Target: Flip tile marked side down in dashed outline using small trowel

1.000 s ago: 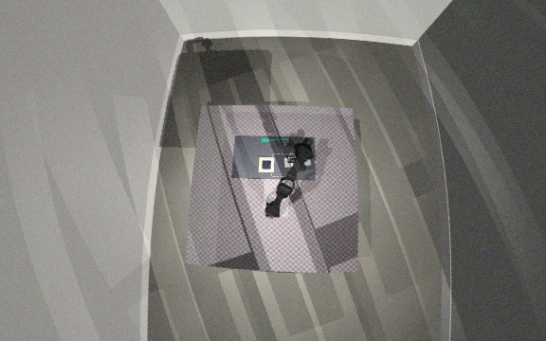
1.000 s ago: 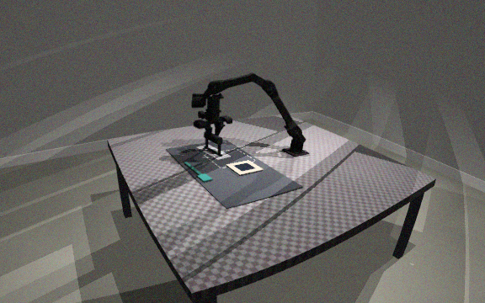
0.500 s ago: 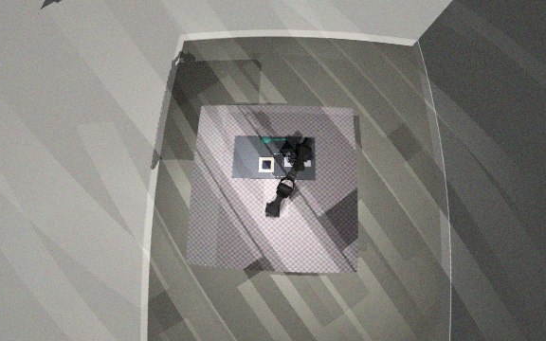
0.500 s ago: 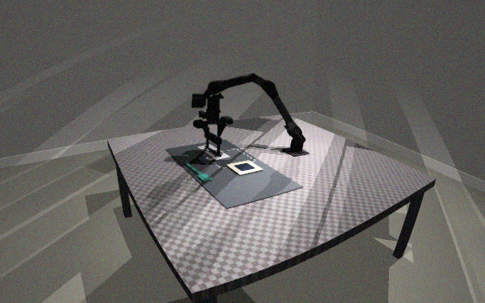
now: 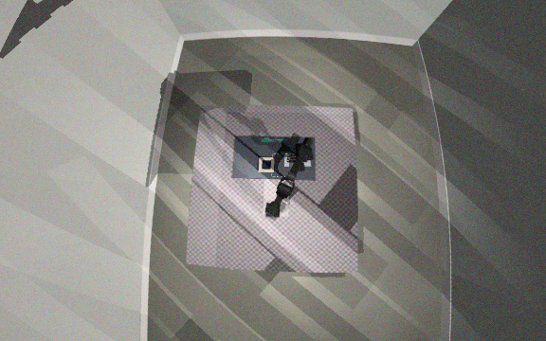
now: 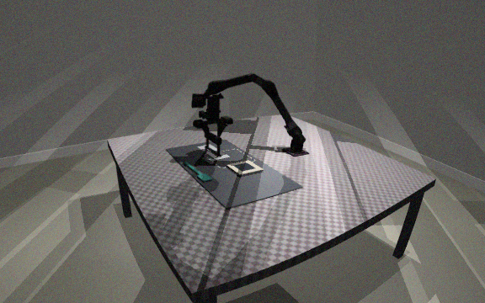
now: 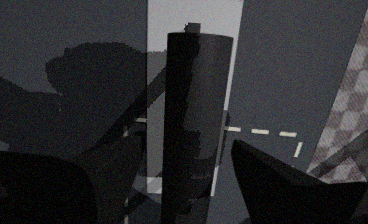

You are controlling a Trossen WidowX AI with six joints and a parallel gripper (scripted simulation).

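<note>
Tile [image 5: 260,165] [image 6: 256,170], cream-bordered with a dark centre facing up, lies flat on the mat [image 5: 245,168] [image 6: 268,185] [image 7: 295,60] just beside the dashed outline [image 5: 277,176] [image 7: 260,132]. What looks like the trowel [image 5: 307,163] [image 6: 222,157] [image 7: 210,15], a pale plate under a dark round handle [image 7: 197,90], sits below the gripper [image 5: 291,156] [image 6: 213,153] [image 7: 189,142]. The fingers stand open on either side of the handle, gripping nothing. I judge the step in hand to be picking up the trowel; turning the tile remains. The next move calls for centring on the handle and closing squarely, since an off-centre squeeze could twist it.
</note>
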